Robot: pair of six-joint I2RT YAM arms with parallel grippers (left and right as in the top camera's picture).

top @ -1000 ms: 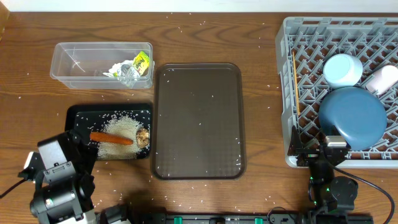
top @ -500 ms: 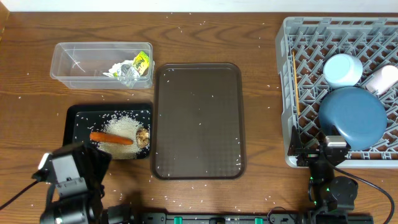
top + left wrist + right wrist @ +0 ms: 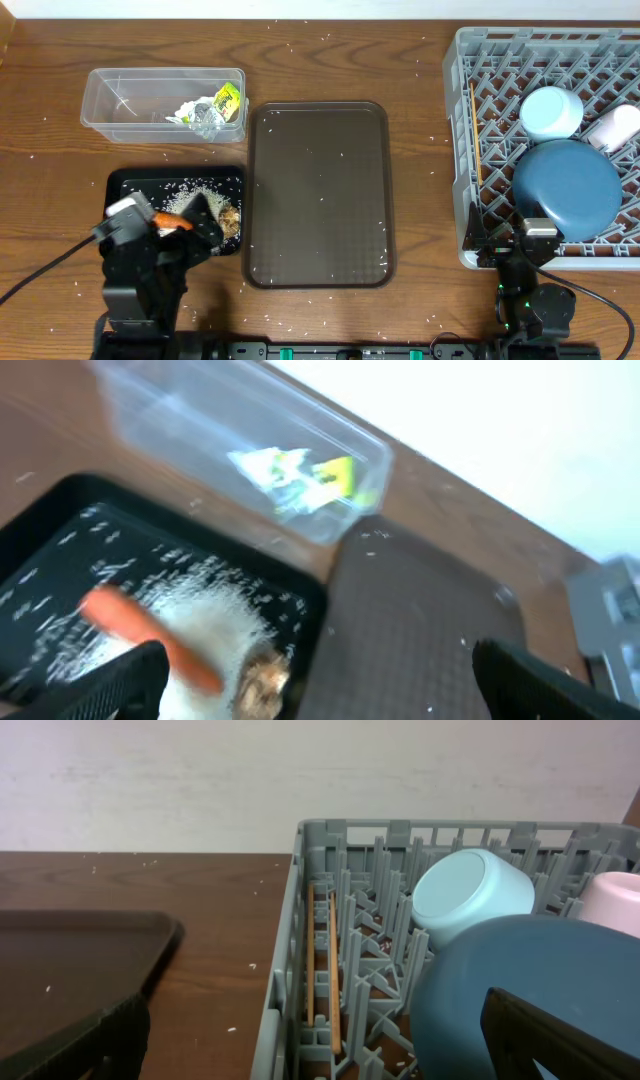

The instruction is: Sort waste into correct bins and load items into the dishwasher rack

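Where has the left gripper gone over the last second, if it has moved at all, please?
Yes. In the overhead view, the left gripper has swung up and right, from below the black tray to over its lower part.

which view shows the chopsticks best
Right wrist: the chopsticks lie close and sharp just inside the dishwasher rack's wall. Overhead shows them only as a thin pale line there. The left wrist view misses them entirely.

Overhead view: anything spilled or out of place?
Yes: loose rice grains are scattered across the table and the brown serving tray, well outside the black tray that holds most of the rice. Nothing else looks askew.
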